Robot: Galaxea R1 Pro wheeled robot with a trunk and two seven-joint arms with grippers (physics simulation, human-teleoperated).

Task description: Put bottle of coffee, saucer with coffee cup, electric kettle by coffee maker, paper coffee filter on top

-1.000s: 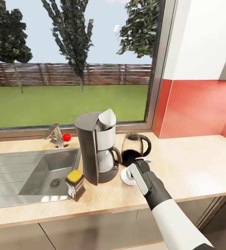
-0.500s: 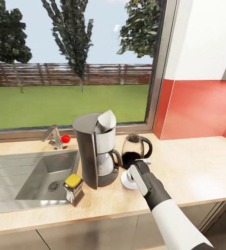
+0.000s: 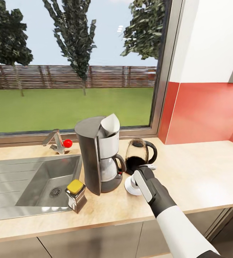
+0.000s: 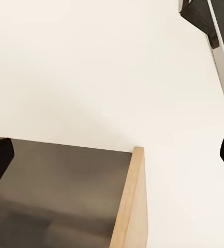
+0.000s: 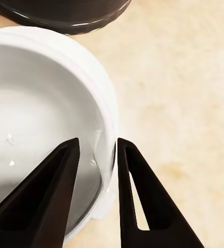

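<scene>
The coffee maker (image 3: 96, 157) stands on the kitchen countertop (image 3: 202, 172) with a white paper filter (image 3: 111, 124) sticking out of its top. To its right sits the electric kettle (image 3: 139, 153), whose black base (image 5: 65, 13) shows in the right wrist view. In front of the kettle, a white saucer (image 3: 128, 187) lies beside the machine. My right gripper (image 5: 97, 147) is down over it, shut on the coffee cup (image 5: 34, 134), one finger inside the rim and one outside. The bottle of coffee (image 3: 76, 192) stands at the front left of the machine. My left gripper (image 4: 112, 160) is open.
A steel sink (image 3: 34, 179) with a faucet (image 3: 57, 141) is set into the counter left of the coffee maker. A window runs behind, and a red wall panel (image 3: 206, 111) is at the right. Bare worktop stretches to the right of the kettle.
The view shifted slightly between the earliest frame and the later ones. The right gripper and the cup have stayed put over the last half second.
</scene>
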